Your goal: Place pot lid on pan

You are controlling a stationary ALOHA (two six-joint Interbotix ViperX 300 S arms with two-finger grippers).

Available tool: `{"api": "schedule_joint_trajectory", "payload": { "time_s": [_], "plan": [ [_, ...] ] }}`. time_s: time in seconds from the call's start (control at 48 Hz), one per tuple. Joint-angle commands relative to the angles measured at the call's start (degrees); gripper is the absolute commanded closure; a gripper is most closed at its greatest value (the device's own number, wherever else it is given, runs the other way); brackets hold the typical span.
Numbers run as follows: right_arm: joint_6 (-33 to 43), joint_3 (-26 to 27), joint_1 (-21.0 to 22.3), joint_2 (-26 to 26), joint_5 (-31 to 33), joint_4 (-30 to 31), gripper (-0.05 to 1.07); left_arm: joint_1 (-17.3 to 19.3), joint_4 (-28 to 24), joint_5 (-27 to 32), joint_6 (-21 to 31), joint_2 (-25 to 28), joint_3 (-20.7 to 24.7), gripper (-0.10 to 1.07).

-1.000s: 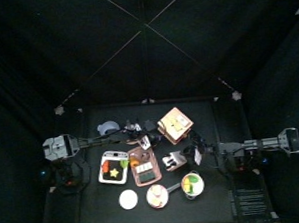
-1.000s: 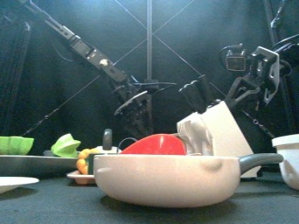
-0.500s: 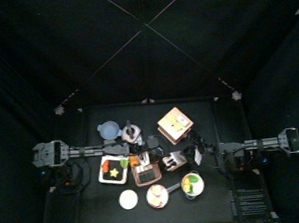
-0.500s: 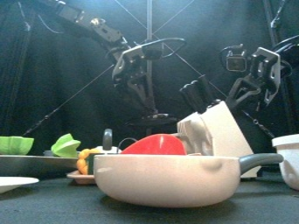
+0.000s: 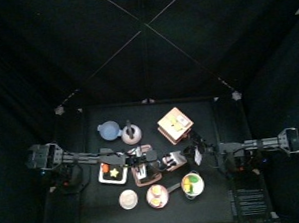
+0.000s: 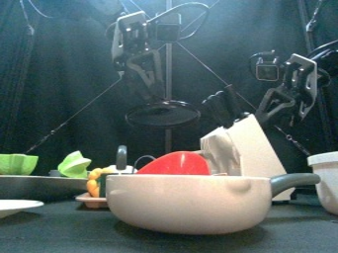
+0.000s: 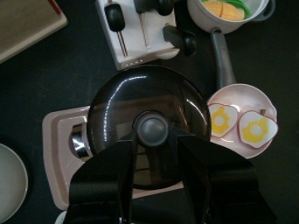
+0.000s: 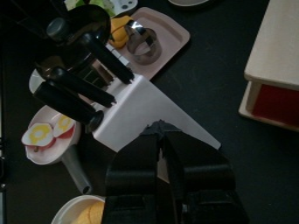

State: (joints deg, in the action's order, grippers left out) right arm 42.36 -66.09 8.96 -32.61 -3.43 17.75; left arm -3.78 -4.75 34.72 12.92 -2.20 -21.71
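A pink tray [image 7: 61, 140], a frying pan with 2 fried eggs [image 7: 243, 119], a knife block [image 8: 146, 114].

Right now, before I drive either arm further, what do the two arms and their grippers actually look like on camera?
Both arms are black, jointed tubes with boxy black bases. The left gripper ends in two broad, flat black jaws. The right gripper has two similar glossy black jaws that taper toward the tips. In the front view, looping black cables hang around the wrists and pale patches show on the housings. No readable markings are visible.

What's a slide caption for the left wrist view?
Left fingers grip the glass pot lid by its knob, above a pink tray.
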Motion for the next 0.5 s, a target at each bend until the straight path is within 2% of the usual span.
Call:
{"api": "schedule_joint_trajectory", "payload": {
  "time_s": [0.0,0.229,0.479],
  "plan": [
    [-0.2,0.4,-0.1,-0.3,-0.2,0.1,0.61,-2.7,0.2,-0.1,0.0,-1.4,0.4,0.3],
    [-0.2,0.5,-0.1,-0.3,-0.2,0.1,0.61,-9.2,1.0,-0.4,0.1,0.8,0.2,0.3],
    [-0.2,0.4,-0.1,-0.3,-0.2,0.0,0.61,-16.3,1.2,-2.5,0.0,6.9,5.1,0.3]
  ]
}}
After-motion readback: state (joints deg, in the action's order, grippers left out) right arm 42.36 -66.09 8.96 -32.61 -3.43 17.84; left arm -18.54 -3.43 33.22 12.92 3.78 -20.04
